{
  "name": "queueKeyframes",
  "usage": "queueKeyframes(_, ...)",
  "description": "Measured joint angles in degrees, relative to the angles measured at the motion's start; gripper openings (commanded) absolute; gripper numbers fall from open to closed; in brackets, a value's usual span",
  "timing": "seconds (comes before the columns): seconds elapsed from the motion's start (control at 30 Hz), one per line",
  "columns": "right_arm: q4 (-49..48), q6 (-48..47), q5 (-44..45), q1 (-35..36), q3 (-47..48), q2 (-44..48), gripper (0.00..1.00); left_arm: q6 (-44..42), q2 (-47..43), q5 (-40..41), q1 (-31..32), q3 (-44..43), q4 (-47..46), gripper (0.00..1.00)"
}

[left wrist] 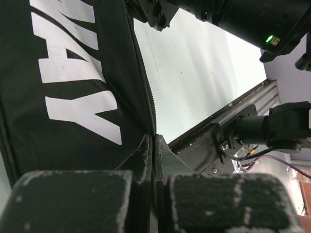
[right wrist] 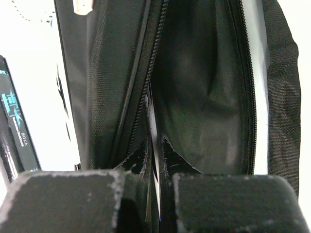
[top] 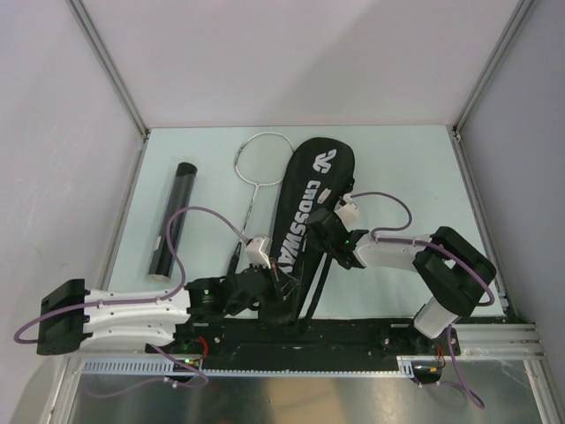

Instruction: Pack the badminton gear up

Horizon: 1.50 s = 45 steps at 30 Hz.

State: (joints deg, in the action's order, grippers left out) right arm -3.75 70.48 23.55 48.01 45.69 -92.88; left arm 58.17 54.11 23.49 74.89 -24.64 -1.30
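Note:
The long black CROSSWAY racket bag [top: 305, 212] lies lengthwise in the middle of the table. My left gripper [top: 265, 287] is shut on the bag's near end; in the left wrist view the fingers [left wrist: 143, 155] pinch its edge [left wrist: 97, 87]. My right gripper [top: 328, 231] is shut on the bag's right side; in the right wrist view its fingertips [right wrist: 167, 155] pinch a thin shiny edge inside the unzipped opening [right wrist: 194, 87]. One silver-framed racket [top: 261, 159] lies left of the bag. The black tube [top: 174, 221] lies further left. The second racket and the shuttlecocks are out of view.
A black rail [top: 353, 331] runs along the near edge by the arm bases. Grey walls close the table at the back and both sides. A black thing with teal lettering [right wrist: 13, 126] shows at the left edge of the right wrist view.

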Motion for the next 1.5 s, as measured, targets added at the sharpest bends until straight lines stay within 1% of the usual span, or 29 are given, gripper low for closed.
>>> queueKeyframes(0.2, -0.7, 3.74, 2.89, 0.55, 0.0, -1.51, 0.0, 2.12, 1.31, 0.48, 0.0, 0.26, -1.86, 0.0)
queueKeyframes(0.27, -1.05, 4.76, 3.63, 0.79, 0.0, -1.84, 0.02, 2.49, 1.38, 0.85, 0.0, 0.44, -2.19, 0.0)
queueKeyframes(0.3, -1.36, 5.05, 3.96, 0.9, 0.0, -2.1, 0.07, 2.75, 1.38, 1.09, 0.0, 0.61, -2.36, 0.0)
queueKeyframes(0.4, -2.38, 4.98, 4.07, 0.98, 0.0, -2.89, 0.26, 3.34, 1.33, 1.88, 0.0, 1.57, -2.78, 0.0)
queueKeyframes(0.53, -2.45, 2.05, 3.13, 0.11, 0.2, -2.71, 0.48, 3.76, 1.44, 1.29, 1.22, 2.58, -2.86, 0.0)
queueKeyframes(0.6, -0.46, -0.26, 1.9, -0.42, 0.2, -1.46, 0.54, 3.72, 1.99, 1.18, 1.79, 2.58, -3.1, 0.0)
queueKeyframes(0.7, 5.7, -4.28, 0.61, -1.07, 0.2, 3.61, 0.57, 3.15, 4.55, 0.98, 2.05, 2.56, -3.37, 0.0)
queueKeyframes(0.8, 10.84, -8.55, -0.85, -1.81, 0.2, 9.9, 0.67, 2.32, 8.57, 0.26, 2.14, 2.23, -3.13, 0.0)
queueKeyframes(0.87, 12.7, -11.34, -2.23, -2.73, 0.2, 12.63, 0.72, 1.79, 10.73, -0.13, 2.19, 1.64, -2.73, 0.0)
queueKeyframes(0.97, 13.07, -16.2, -5.84, -5.57, 0.2, 14.25, 0.75, 1.14, 13.42, -0.98, 2.21, 0.35, -2.43, 0.0)
queueKeyframes(1.13, 11.06, -21.49, -12.09, -10.95, 0.13, 13.14, 0.78, 0.24, 15.23, -1.88, 2.21, -0.7, -2.43, 0.0)
queueKeyframes(1.33, 9.07, -24.87, -16.96, -15.28, 0.13, 8.85, 0.74, -0.17, 16.04, -2.93, 2.21, -1.2, -2.38, 0.0)
queueKeyframes(1.5, 8.79, -25.75, -20.04, -16.9, 0.09, 7.41, 0.67, -0.24, 16.15, -3.19, 2.21, -2.19, -2.01, 0.0)
